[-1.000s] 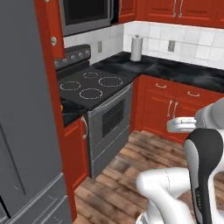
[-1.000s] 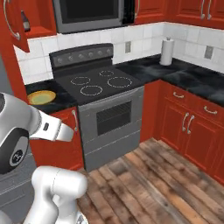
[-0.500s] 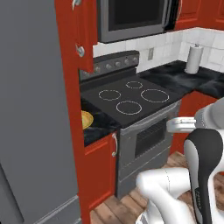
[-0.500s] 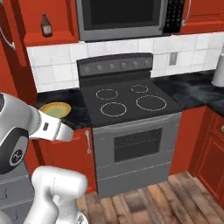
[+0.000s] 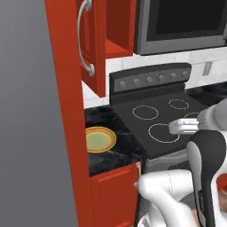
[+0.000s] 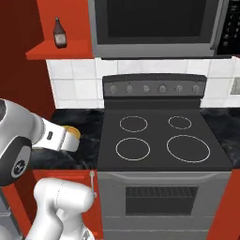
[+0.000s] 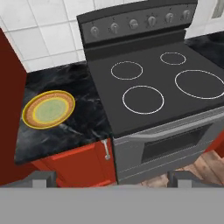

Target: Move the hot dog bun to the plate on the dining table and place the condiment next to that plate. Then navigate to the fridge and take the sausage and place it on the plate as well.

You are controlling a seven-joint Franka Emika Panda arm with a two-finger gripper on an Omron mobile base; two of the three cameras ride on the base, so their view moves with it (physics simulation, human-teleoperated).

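Plate (image 7: 48,109) on the black counter just left of the stove (image 7: 153,83), lying ahead and left of the gripper (image 7: 111,178), jaws spread wide and empty, condiment (image 6: 58,33) shelved above.

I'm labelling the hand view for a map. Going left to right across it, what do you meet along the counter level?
Red cabinet side → plate on the black counter → left pair of stove burners → right pair of burners.
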